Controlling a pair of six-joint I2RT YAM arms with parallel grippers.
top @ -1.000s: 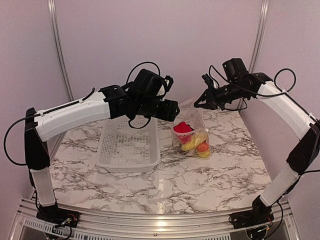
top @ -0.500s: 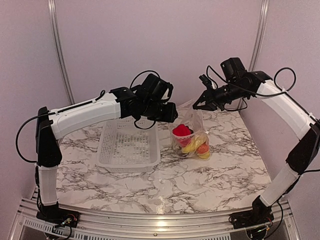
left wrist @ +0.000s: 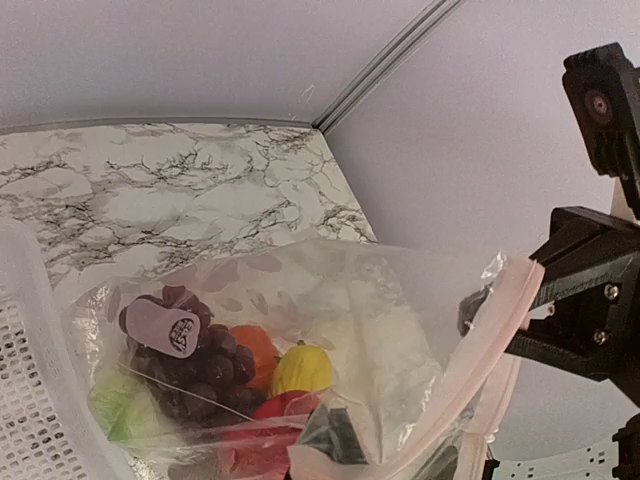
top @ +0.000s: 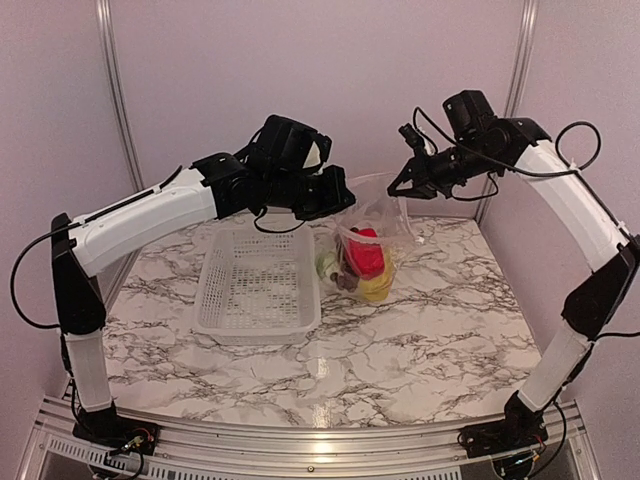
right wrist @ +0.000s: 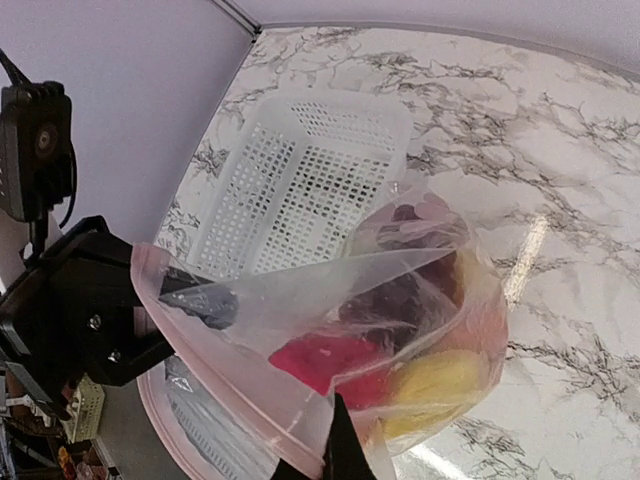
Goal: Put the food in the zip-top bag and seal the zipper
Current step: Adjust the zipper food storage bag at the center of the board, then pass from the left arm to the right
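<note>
- Holding up a clear zip-top bag [top: 372, 215] by its mouth over the far middle of a marble table [top: 430, 340], just right of a white perforated basket [top: 258, 285].
- Pinching the bag's left mouth corner in the left gripper [top: 342, 196], with fingers closed narrow on the plastic rim. From the right wrist, showing one dark fingertip [right wrist: 205, 300] under the film.
- Clamping the right end of the pale pink zipper [left wrist: 480, 340] in the right gripper [top: 398, 190], with fingers shut tight on the strip.
- With the mouth slack and parted between the two grips, and the strip unpressed along the span in view.
- Carrying the food [top: 362, 265] heaped in the bag's sagging bottom: red bell pepper [top: 366, 252], yellow corn piece [top: 378, 289], dark grape bunch [left wrist: 190, 370] bearing a pale oval sticker [left wrist: 163, 327] and orange fruit [left wrist: 255, 348].
- Showing a green patch [left wrist: 118, 410] low in the bag's left corner, too blurred to name.
- Impossible to tell whether resting on the tabletop at the bag's bottom or hanging just clear of it.
</note>
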